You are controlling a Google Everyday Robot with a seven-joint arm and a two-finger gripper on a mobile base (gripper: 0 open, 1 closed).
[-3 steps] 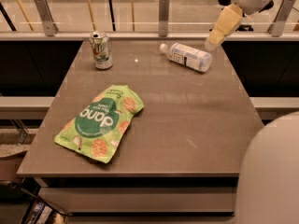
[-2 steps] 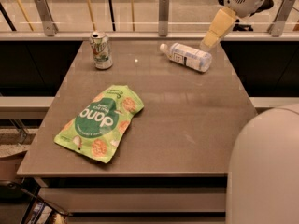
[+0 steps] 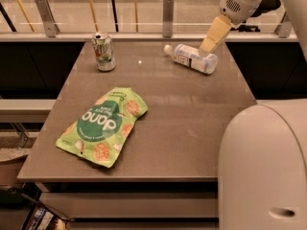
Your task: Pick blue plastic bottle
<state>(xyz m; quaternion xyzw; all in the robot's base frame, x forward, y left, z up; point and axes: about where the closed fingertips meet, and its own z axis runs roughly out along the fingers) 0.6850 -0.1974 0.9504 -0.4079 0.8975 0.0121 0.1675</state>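
Green-and-silver soda can (image 3: 103, 51): stood upright near the far left corner of the table; not the target.
Green snack pouch (image 3: 103, 126): lay flat on the left half, nearer the front edge, well apart from the can.
Blue plastic bottle (image 3: 192, 59): lay on its side near the far right corner, white cap pointing left toward the can, base toward the right edge.
Gripper (image 3: 209, 44): hung over the base end of the bottle, angled down from the upper right. Contact with the bottle could not be confirmed. Whether it was released or clenched could not be told.
Task progress: approach judged nearly complete. The bottle rested on the table, not yet lifted. Final descent, closure and lift appeared to remain.
Robot body (image 3: 264, 166): pale rounded housing filled the lower right foreground and hid the table's front right corner.
Surface: grey-brown tabletop (image 3: 192, 119), smooth, flat and faintly reflective.
Room: metal posts (image 3: 168, 13) and a rail ran behind the far edge, with pale floor beyond.
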